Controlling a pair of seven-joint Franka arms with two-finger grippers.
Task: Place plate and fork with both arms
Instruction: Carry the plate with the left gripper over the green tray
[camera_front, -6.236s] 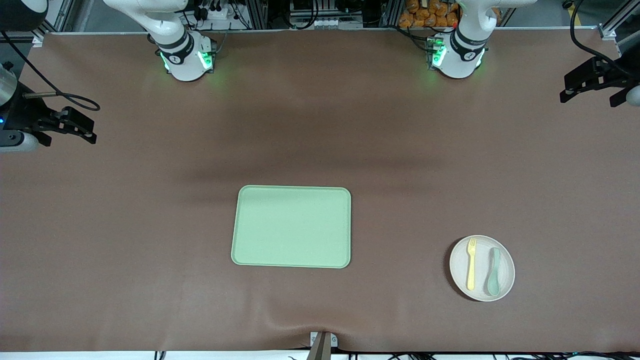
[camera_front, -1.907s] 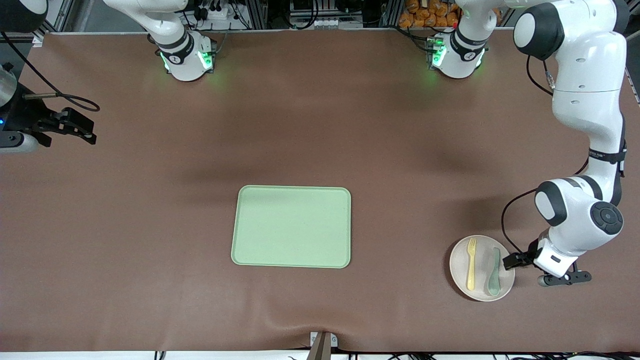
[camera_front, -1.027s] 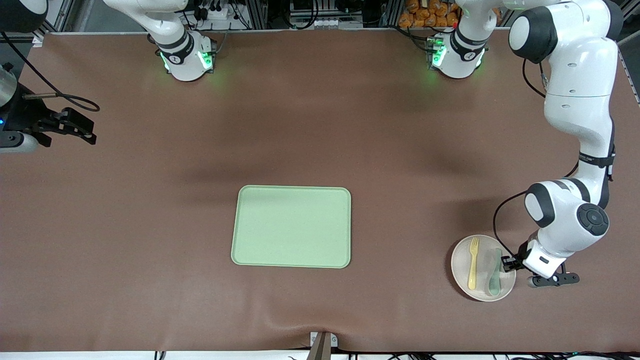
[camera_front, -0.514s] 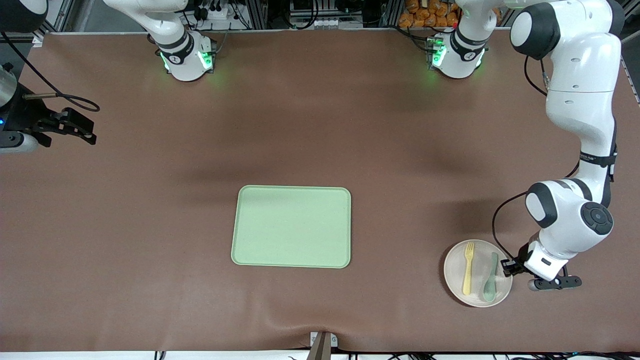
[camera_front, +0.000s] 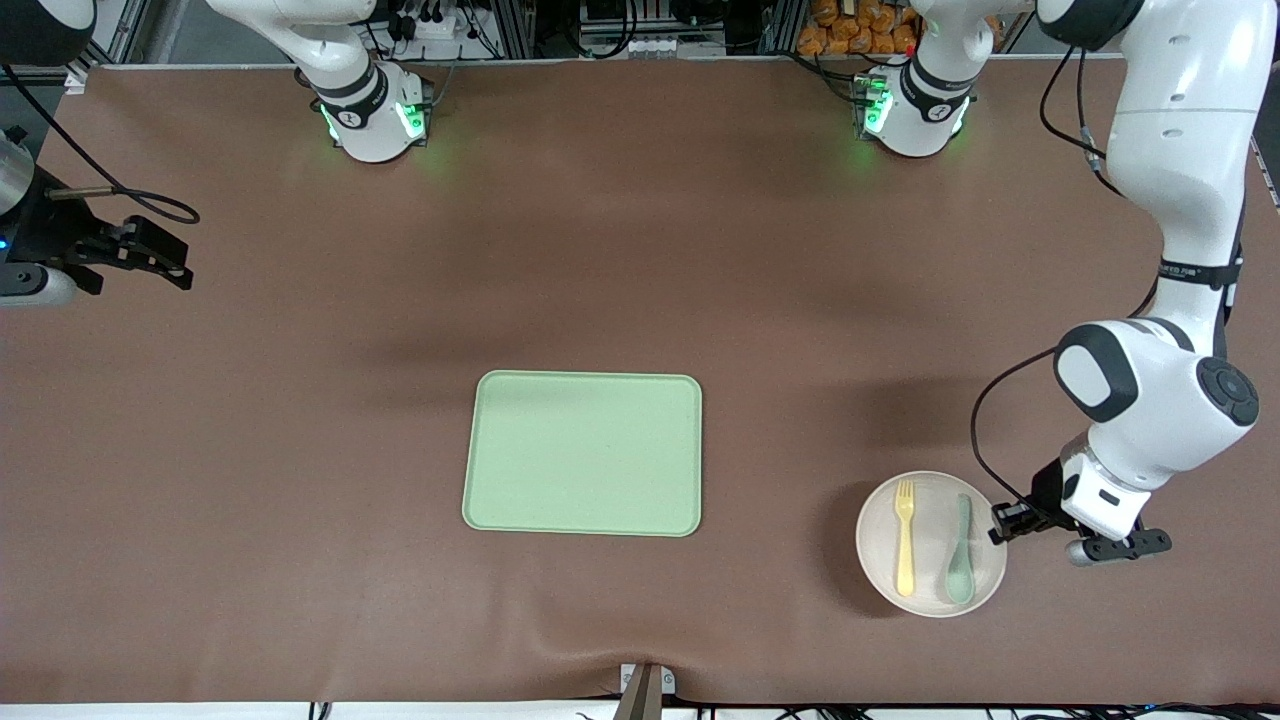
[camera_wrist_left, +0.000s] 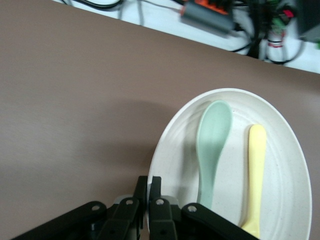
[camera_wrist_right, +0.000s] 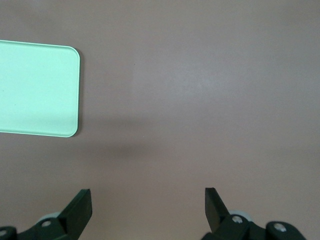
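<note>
The round pale plate (camera_front: 928, 520) is pinched at its rim by my left gripper (camera_front: 1000, 528), which is shut on it. It hangs well over the table, a shadow beneath it, between the green tray (camera_front: 583, 453) and the left arm's end. On the plate lie the pale-yellow fork (camera_front: 904, 550) and a teal spoon (camera_front: 960, 565), side by side. The left wrist view shows the gripper (camera_wrist_left: 148, 182) clamped on the plate (camera_wrist_left: 172, 150), with the fork (camera_wrist_left: 256, 175) and spoon (camera_wrist_left: 212, 145) just past it. My right gripper (camera_front: 160, 262) waits open over the right arm's end of the table, holding nothing (camera_wrist_right: 147, 200).
The rectangular light-green tray (camera_wrist_right: 35, 90) lies flat at the table's middle with nothing on it. Brown table cover spreads all round it. The arms' bases (camera_front: 370, 115) stand along the edge farthest from the front camera. A small bracket (camera_front: 645, 685) sits at the nearest edge.
My left gripper has shut on the plate's rim. The plate, with fork and spoon on it, has risen well off the table and shifted toward the tray. The right arm has not moved.
</note>
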